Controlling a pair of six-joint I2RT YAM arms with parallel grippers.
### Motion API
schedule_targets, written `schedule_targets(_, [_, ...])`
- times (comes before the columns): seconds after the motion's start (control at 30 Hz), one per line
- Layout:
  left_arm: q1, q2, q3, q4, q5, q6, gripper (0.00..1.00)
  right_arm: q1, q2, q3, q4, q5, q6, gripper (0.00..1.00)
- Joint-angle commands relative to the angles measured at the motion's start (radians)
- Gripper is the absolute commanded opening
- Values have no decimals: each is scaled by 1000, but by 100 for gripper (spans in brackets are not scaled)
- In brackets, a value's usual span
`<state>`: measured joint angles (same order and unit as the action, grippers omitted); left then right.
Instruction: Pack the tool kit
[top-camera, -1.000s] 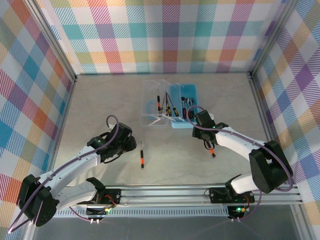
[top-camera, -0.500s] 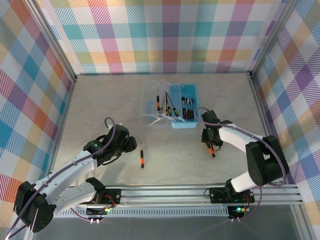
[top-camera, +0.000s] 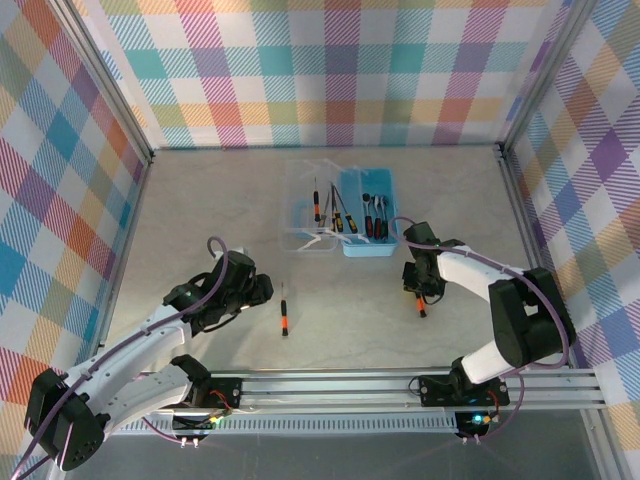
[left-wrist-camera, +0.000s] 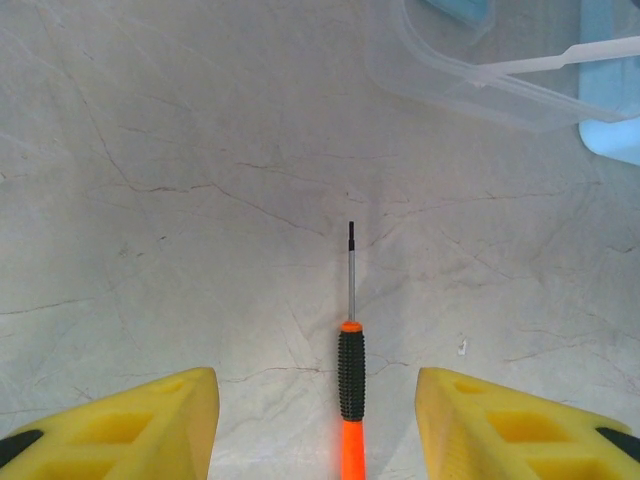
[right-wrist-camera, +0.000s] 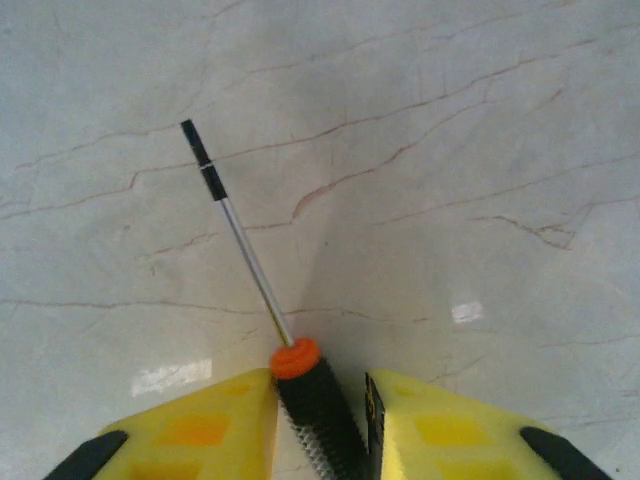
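Seen from above, the left tool (top-camera: 258, 290) sits low over the table (top-camera: 200, 220), just left of the left screwdriver (top-camera: 284, 312). In its wrist view the left tool (left-wrist-camera: 315, 405) has its jaws apart, one on each side of the left screwdriver (left-wrist-camera: 351, 370) and touching neither side of it. That screwdriver lies flat, tip pointing away.

At the middle of the far side, the clear lid (top-camera: 298, 225) lies open beside the blue box (top-camera: 368, 253), which already holds several tools.

To the right, the right tool (top-camera: 421, 292) is down on the right screwdriver (top-camera: 422, 305), near the box's front corner. In its wrist view the right tool (right-wrist-camera: 320, 400) has its jaws together on the black handle of the right screwdriver (right-wrist-camera: 255, 270), which lies on the table.

The step in hand looks like picking up the last two loose screwdrivers. Next, the right arm likely needs to lift its screwdriver and carry it to the box, keeping it level with the slots. The left tool has yet to clamp.
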<state>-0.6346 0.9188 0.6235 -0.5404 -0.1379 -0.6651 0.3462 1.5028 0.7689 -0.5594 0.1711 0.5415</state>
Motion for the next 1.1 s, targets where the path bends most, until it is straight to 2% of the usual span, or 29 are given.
schedule_targets(0.0, [-11,-17,-16,18,15,6,54,-14,-16,-2,-29,-32,19,24])
schedule_targets(0.17, [-11,-23,4,-7,5,11,54,-24,-8,6,-19,-52,24,19])
schedule_targets(0.3, [-11,-34,28,-42,-10,21,54,-24,3,9,-4,-76,26,23])
schedule_targets(0.43, [-11,-65,55,-97,-27,27,54,-23,1,12,12,-117,30,23])
schedule_targets(0.57, [-11,-126,67,-141,-26,29,57,-23,17,6,40,-130,15,16])
schedule_targets(0.67, [-11,-159,51,-153,-68,17,60,-23,22,10,50,-129,11,13])
schedule_targets(0.9, [-11,-149,51,-162,-79,10,60,-24,-36,36,19,-118,-21,11])
schedule_targets(1.07, [-11,-122,45,-139,-87,-4,60,-23,-146,43,-16,-105,-32,12])
